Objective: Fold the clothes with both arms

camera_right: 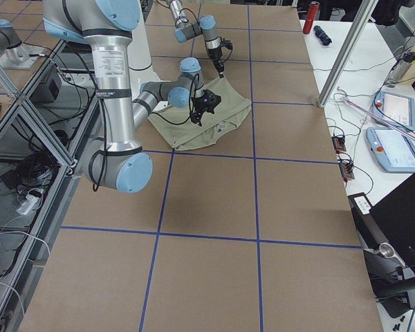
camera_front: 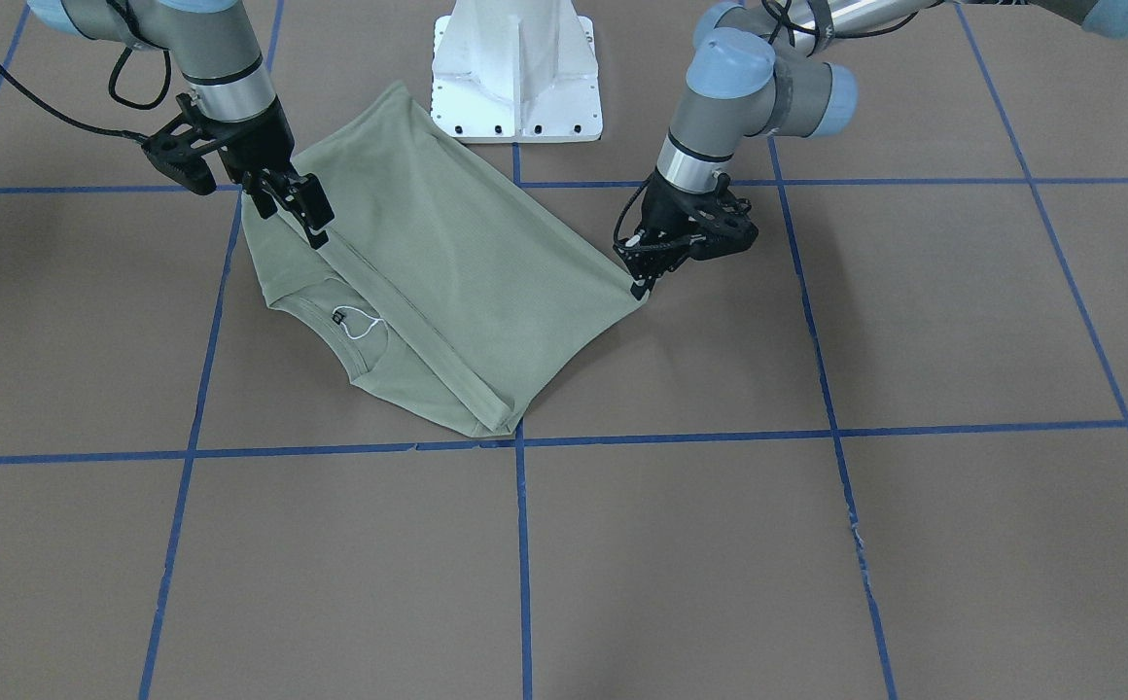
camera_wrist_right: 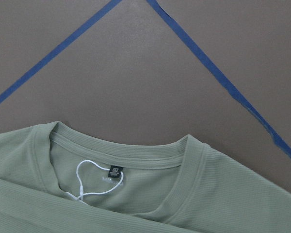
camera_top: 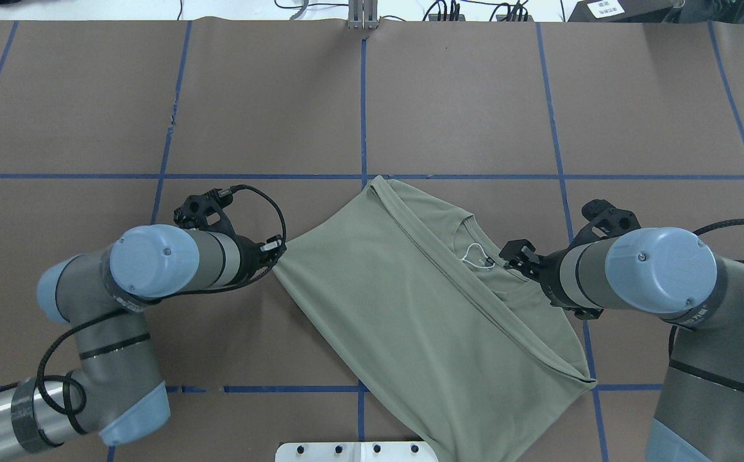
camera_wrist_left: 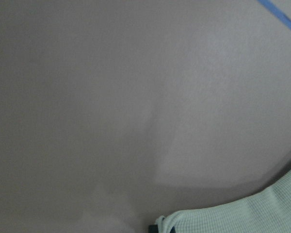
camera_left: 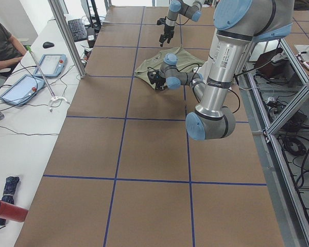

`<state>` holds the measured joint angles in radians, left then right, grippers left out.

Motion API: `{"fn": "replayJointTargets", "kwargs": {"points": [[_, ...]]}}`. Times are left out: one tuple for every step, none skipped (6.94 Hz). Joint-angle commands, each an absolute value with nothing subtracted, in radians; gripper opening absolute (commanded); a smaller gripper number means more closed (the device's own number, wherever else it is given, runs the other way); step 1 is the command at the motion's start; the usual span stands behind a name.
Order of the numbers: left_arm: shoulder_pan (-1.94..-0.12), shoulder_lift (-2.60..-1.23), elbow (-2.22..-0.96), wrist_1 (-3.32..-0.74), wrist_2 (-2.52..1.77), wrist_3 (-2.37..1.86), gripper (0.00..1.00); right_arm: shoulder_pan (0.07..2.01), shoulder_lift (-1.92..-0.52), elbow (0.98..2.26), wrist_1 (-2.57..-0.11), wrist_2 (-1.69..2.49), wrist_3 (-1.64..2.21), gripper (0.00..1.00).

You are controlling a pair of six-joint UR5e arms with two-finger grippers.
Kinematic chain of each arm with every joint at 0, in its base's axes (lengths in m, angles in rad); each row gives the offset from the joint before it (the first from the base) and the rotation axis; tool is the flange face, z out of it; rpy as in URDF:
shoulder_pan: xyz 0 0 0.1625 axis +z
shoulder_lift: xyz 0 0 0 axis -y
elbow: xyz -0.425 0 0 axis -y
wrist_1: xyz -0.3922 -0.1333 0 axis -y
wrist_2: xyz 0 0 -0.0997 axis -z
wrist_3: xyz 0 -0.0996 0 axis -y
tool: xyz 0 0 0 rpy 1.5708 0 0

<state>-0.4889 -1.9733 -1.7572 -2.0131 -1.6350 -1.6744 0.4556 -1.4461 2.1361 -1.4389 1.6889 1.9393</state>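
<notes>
The sage-green shirt (camera_front: 447,262) lies partly folded on the brown table near the robot's base, with a doubled band running across it. Its collar, black neck label (camera_wrist_right: 116,171) and white string (camera_wrist_right: 87,179) face up. My left gripper (camera_front: 642,284) is low at the shirt's side corner and shut on it; the left wrist view shows only that corner (camera_wrist_left: 242,213). My right gripper (camera_front: 297,209) hovers over the shirt at the end of the band, next to the collar, and looks open. In the overhead view it (camera_top: 516,256) is just right of the string (camera_top: 473,255).
The white pedestal base (camera_front: 517,78) stands just behind the shirt. Blue tape lines (camera_front: 521,544) grid the brown table. A side bench holds tablets (camera_left: 51,62) and cables, with an operator (camera_left: 2,43) seated there. A red bottle (camera_left: 7,210) lies at the near left.
</notes>
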Motion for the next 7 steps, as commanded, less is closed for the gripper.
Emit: {"fn": "replayJointTargets", "kwargs": {"points": [[-0.667, -2.127, -1.568, -2.023, -1.638, -1.554, 0.00, 0.454, -1.445, 2.135, -1.439, 1.689, 1.939, 1.00], [-0.716, -2.226, -1.411, -2.093, -1.638, -1.554, 0.00, 0.456, -1.447, 2.134, -1.439, 1.689, 1.939, 1.00], [-0.750, -2.265, -1.287, -2.247, -1.637, -1.554, 0.00, 0.456, -1.447, 2.134, -1.439, 1.687, 1.939, 1.00], [-0.770, -2.339, -1.126, -2.367, -1.638, -1.554, 0.00, 0.456, -1.447, 2.132, -1.439, 1.675, 1.939, 1.00], [-0.776, -2.421, -0.998, -2.420, -1.638, -1.554, 0.00, 0.456, -1.447, 2.132, -1.437, 1.675, 1.939, 1.00], [-0.779, -2.427, -0.985, -2.428, -1.638, -1.552, 0.00, 0.456, -1.434, 2.134, -1.436, 1.671, 1.939, 1.00], [-0.779, -2.425, -0.989, -2.430, -1.643, -1.554, 0.26, 0.457, -1.387, 2.123, -1.434, 1.666, 1.942, 1.00]]}}
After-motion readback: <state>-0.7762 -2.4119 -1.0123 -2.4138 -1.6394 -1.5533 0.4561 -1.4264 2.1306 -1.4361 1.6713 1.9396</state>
